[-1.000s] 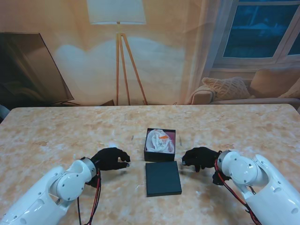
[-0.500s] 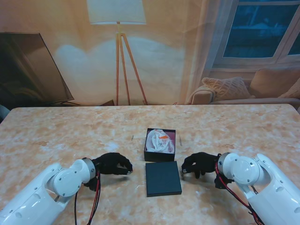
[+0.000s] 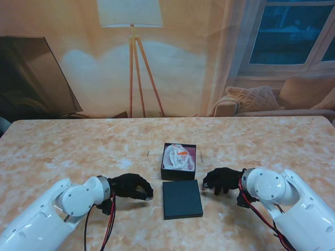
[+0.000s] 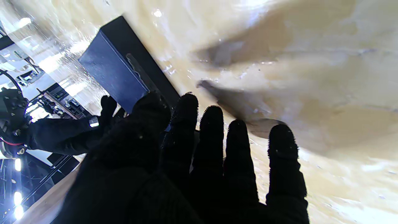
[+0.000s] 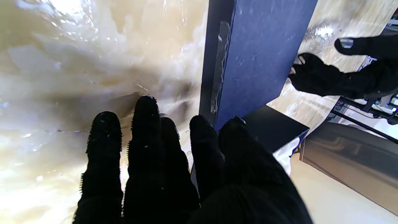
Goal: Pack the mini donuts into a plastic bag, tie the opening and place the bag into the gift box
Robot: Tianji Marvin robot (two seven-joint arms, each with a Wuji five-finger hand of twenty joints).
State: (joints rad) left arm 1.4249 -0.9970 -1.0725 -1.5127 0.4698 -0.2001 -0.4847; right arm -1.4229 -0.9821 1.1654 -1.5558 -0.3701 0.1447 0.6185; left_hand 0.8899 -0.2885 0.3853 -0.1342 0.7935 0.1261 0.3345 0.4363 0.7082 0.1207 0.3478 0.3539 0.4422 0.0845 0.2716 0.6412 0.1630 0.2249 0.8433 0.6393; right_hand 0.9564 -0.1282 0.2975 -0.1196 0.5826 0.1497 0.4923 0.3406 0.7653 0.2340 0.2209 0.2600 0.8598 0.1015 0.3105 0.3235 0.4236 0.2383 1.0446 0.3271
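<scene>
A black gift box [image 3: 178, 170] stands open at the table's middle. Inside it lies a crumpled white plastic bag [image 3: 176, 157] with an orange patch showing through. The box's dark lid [image 3: 181, 198] lies flat on the table just nearer to me. My left hand [image 3: 132, 186], in a black glove, hovers just left of the lid with its fingers apart and empty. My right hand [image 3: 222, 180] sits to the right of the lid's far corner, fingers apart, holding nothing. The lid [image 4: 115, 73] shows in the left wrist view, and the lid [image 5: 252, 59] shows in the right wrist view too.
The marbled beige table top [image 3: 78, 151] spreads wide on both sides of the box. A floor lamp [image 3: 132, 52], a dark screen [image 3: 31, 78] and a sofa with a cushion [image 3: 251, 99] stand beyond the far edge.
My left hand has slid right and nearer to me, up to the lid's left edge. My right hand dipped nearer to me, then returned beside the lid's far right corner.
</scene>
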